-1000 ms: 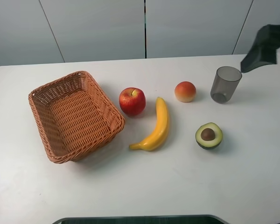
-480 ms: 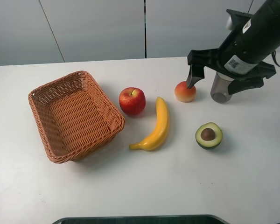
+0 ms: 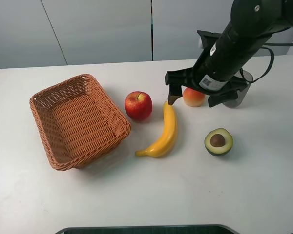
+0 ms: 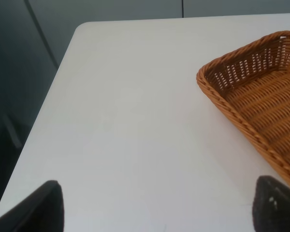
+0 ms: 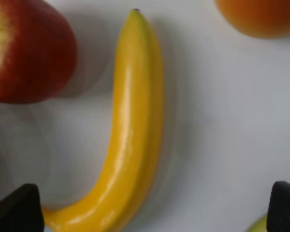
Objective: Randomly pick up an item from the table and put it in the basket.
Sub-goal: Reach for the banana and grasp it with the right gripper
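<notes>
Right gripper above a banana on a white worktop.
Its jaws are wide apart over the banana's far tip. An apple sits just beside the banana, with the basket beyond it. Open worktop separates the banana from a halved avocado. Possibly a peach lies near the tip. The left gripper, jaws apart, hovers beyond the basket, far from the banana.

The arm hides most of the cup; wrist view crops the basket.
</notes>
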`<state>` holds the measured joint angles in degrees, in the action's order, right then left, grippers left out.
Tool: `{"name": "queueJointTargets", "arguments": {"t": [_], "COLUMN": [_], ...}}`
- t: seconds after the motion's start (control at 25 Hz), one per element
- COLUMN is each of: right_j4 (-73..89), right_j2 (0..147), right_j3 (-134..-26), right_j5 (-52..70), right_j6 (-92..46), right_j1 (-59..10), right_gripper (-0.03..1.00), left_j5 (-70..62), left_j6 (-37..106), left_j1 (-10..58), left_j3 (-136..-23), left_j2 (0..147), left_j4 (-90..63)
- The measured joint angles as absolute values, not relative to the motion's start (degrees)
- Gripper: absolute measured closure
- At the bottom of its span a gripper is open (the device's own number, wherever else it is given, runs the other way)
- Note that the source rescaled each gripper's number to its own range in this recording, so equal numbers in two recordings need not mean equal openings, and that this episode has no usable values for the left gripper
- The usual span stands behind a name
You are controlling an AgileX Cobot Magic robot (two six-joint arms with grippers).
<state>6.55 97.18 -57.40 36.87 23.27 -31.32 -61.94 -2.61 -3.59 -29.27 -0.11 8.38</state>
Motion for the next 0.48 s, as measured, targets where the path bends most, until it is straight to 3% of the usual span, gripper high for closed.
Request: {"name": "queueJointTargets", "arguments": {"t": [0.48], "right_j4": [8.14], "right_j2": [103.88], "right_j3": [-57.4], "right_j5": [33.09], "right_j6": [23.48], "right_j1": [-33.07], "right_gripper": [-0.03], "left_j5": [-61.94], "left_j6": [-2.61], "left_j1": [-3.59], "left_j3": [-29.27], "left_j2": [-0.11], "left_j4": [8.38]}}
